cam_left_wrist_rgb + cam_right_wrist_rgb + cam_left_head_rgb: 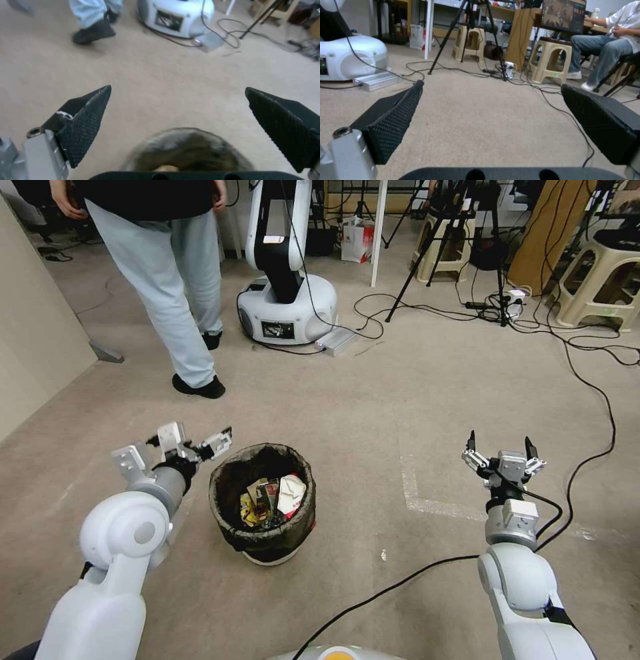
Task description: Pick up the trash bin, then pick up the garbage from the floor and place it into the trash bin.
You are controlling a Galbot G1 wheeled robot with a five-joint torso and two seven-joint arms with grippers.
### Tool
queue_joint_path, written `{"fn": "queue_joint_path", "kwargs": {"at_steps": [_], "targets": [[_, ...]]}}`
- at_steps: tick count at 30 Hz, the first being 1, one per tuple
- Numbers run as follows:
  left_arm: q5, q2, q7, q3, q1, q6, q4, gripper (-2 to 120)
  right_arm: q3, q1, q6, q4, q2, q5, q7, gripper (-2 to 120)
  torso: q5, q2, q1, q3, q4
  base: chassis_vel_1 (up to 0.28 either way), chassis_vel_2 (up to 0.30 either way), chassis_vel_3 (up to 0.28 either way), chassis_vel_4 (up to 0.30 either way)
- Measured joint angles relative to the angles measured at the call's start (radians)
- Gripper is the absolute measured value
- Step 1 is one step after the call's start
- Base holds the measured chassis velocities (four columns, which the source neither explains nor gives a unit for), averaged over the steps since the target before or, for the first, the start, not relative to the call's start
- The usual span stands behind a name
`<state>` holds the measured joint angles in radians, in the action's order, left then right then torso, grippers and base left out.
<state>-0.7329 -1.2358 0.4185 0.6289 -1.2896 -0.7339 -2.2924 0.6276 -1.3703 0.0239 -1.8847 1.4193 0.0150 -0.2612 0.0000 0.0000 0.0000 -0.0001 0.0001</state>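
Observation:
The trash bin (263, 505), white with a dark bag liner over its rim, stands upright on the carpet in front of me. Inside it lies garbage (273, 499): yellow and tan wrappers and a red-and-white packet. My left gripper (199, 441) hangs open just left of the bin's rim, apart from it. In the left wrist view the bin's dark rim (186, 150) shows blurred below the open left gripper (178, 91). My right gripper (500, 442) is open over bare carpet well to the right of the bin; the right wrist view shows the right gripper (491, 86) with nothing between its fingers.
A person's legs (180, 293) stand at the back left beside another white robot base (287, 310). Black cables (587, 400) run across the floor on the right. Stools (600, 280) and a tripod (460, 240) stand behind. A beige wall panel (33, 327) is at the left.

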Motion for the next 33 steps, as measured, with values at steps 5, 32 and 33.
{"fn": "queue_joint_path", "kwargs": {"at_steps": [5,32,33], "targets": [[0.332,0.004,-0.106,-0.004,-0.084,0.131,-0.023,100,0.001,-0.006,0.022,0.000,0.004,0.006,0.000,100,0.0000,0.000,0.000,0.000,0.0000,0.000,0.000,0.000,0.000],[0.717,-0.068,-0.177,-0.039,-0.217,0.691,0.222,100,-0.010,-0.032,0.153,-0.003,0.044,0.031,0.008,100,0.0000,0.000,0.000,0.000,-0.0001,0.000,0.000,0.000,0.000],[0.716,-0.068,-0.177,-0.039,-0.216,0.690,0.222,100,-0.010,-0.032,0.153,-0.003,0.044,0.031,0.008,100,-0.0001,0.000,0.000,0.000,-0.0001,0.000,0.000,0.000,0.000]]}}
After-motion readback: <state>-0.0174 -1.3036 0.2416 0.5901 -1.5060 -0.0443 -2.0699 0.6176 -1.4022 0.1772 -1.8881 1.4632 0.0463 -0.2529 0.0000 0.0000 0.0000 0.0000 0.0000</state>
